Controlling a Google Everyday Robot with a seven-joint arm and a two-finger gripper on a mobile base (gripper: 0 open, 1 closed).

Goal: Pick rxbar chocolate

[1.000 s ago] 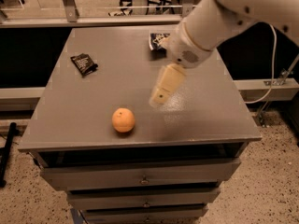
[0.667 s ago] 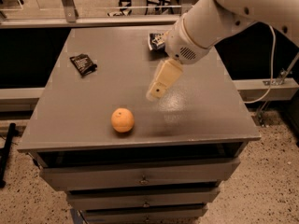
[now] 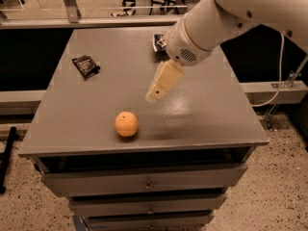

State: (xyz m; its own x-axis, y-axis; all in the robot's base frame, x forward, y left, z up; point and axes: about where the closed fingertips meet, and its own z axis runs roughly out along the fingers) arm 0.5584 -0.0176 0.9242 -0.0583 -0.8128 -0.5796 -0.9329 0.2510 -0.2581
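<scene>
Gripper (image 3: 152, 96) hung above middle of table (image 3: 207, 114), nothing seen in it. Spread or pinched: could not tell. Black rxbar chocolate (image 3: 85, 66) lay flat at table's far left, 10 o'clock from gripper, well apart. Orange (image 3: 126, 124) sat at 7 o'clock. Step looked like reaching. Next move, my guess: swing toward 10 o'clock, come down over bar.

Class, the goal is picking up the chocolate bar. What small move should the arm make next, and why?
Probably swing the hand left and farther back: it hangs above the middle of the grey tabletop, while the small flat black snack-bar wrapper lies untouched near the far-left corner.
</scene>
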